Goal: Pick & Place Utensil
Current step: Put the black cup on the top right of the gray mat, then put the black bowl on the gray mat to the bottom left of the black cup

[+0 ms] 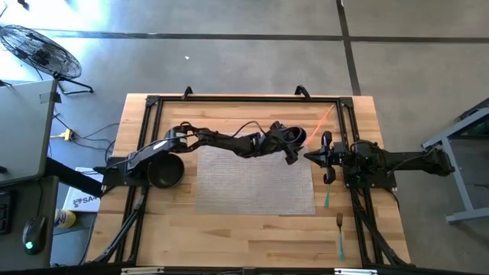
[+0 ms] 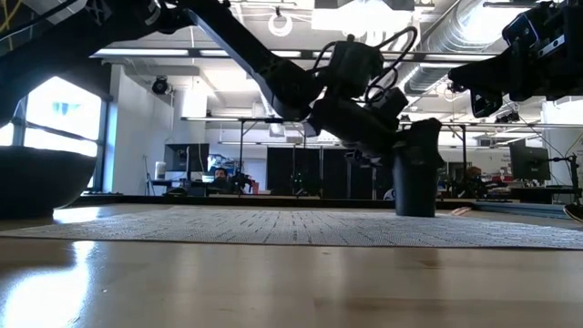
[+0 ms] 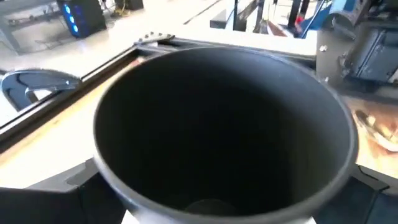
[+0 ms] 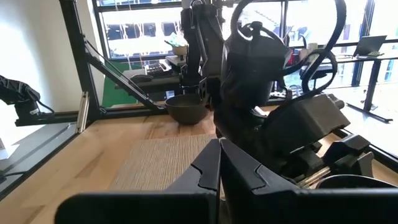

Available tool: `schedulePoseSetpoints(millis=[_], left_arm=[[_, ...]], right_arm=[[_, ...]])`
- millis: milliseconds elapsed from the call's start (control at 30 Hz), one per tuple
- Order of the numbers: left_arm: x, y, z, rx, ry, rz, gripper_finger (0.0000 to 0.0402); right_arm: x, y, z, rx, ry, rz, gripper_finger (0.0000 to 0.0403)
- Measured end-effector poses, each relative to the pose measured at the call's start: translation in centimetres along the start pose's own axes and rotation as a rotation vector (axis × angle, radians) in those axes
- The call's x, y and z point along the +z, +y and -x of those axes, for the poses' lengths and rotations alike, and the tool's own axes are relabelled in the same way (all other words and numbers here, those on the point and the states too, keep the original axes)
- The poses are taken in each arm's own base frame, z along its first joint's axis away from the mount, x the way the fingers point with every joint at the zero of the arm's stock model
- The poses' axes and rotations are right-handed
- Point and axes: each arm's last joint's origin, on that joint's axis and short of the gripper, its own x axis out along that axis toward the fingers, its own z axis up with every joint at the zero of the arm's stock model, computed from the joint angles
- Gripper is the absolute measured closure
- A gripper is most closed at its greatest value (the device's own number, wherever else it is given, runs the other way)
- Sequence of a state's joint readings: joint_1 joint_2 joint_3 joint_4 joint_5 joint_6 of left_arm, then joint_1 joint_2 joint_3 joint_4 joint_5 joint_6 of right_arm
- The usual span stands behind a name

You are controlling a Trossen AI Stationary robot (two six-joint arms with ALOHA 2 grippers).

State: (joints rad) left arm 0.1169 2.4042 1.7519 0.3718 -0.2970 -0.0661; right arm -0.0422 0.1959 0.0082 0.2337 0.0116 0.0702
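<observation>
A dark cup (image 2: 414, 178) stands upright on the woven mat's (image 1: 256, 179) far right corner; in the left wrist view its open mouth (image 3: 224, 124) looks empty. My left gripper (image 1: 293, 145) reaches across the mat and is open around it. My right gripper (image 1: 309, 156) hangs shut just right of the cup, above the table, its fingers (image 4: 219, 165) together with nothing between them. An orange-handled utensil (image 1: 325, 118) lies flat beyond the cup. A teal handle (image 1: 326, 200) lies under the right arm, and a teal-handled fork (image 1: 340, 233) lies nearer the front. My left gripper is open around the dark cup's upper wall, one finger (image 3: 56, 199) on each side of the rim (image 3: 224, 56), not gripping it. The fingers come slanting down from the table's left. The cup is upright with its base (image 2: 414, 211) down at table level.
A dark bowl (image 1: 164, 169) sits at the mat's left edge beside the left arm. A black frame rail (image 1: 244, 99) runs around the tabletop. Bare wood (image 1: 252, 241) lies in front of the mat. A person sits far back in the room (image 2: 219, 175).
</observation>
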Motion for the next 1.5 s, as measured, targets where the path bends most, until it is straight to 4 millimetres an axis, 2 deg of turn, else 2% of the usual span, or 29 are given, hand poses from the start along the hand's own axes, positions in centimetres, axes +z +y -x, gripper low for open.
schedulePoseSetpoints(millis=[467, 600, 900, 1000, 1100, 1267, 1433, 1500], left_arm=[[-0.7, 0.0, 0.2, -0.017, 0.098, 0.013, 0.0017], [-0.2, 0.1, 0.5, -0.014, 0.122, 0.002, 0.0017], [0.1, 0.6, 2.3, -0.017, 0.342, -0.059, 0.0023], [0.2, 0.9, 3.4, -0.004, 0.446, -0.082, 0.0039], [1.2, 1.1, 4.8, 0.000, 0.516, -0.104, 0.0057], [2.4, -0.2, 7.4, -0.010, 0.608, -0.167, 0.0076], [3.6, -2.5, 12.0, 0.011, 0.759, -0.264, 0.0082], [3.4, -3.3, 14.3, 0.056, 0.853, -0.329, 0.0083]], right_arm=[[0.0, 0.0, 0.0, 0.000, 0.001, 0.000, 0.0402], [0.0, 0.0, 0.0, 0.000, 0.002, 0.000, 0.0399], [-0.1, 0.0, 0.0, -0.001, 0.011, 0.000, 0.0402], [-0.1, 0.0, 0.0, -0.001, 0.012, 0.000, 0.0401], [-0.1, 0.0, 0.0, -0.001, 0.013, 0.000, 0.0398], [-0.1, 0.0, 0.0, -0.001, 0.013, 0.000, 0.0400], [-0.2, 0.0, -0.1, -0.002, 0.020, 0.000, 0.0401], [-0.2, 0.0, -0.1, -0.002, 0.025, 0.000, 0.0399]])
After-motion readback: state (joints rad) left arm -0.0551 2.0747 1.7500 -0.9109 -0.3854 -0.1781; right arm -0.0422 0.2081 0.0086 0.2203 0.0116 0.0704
